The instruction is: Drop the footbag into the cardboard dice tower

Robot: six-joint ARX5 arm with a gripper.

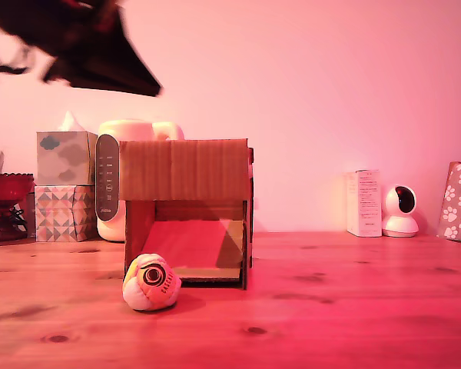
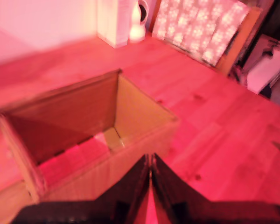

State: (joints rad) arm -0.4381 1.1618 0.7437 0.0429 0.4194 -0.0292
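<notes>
The cardboard dice tower point(image 1: 186, 211) stood on the wooden table point(image 1: 353, 307) — open top visible in the wrist view. The gripper point(image 2: 150, 169) hovered above the tower, fingers pressed together, holding nothing. The footbag point(image 1: 151, 282) lay at the tower's 7 o'clock, just beside the front opening.

Legible markings are few. The footbag point(image 1: 151, 282), on the table just in front of the cardboard dice tower point(image 1: 186, 211), carries a black ring logo facing the exterior camera, with a short line of dark lettering beside it; the letters are too small to read. The tall grey panel point(image 1: 107, 177) on the cream appliance point(image 1: 138, 132) behind the tower shows a column of pale symbols or buttons, none readable. The white upright carton point(image 1: 364, 202) at the exterior view's right has lines of fine print on its narrow side, unreadable. Wrist view: no text or numbers readable.
</notes>
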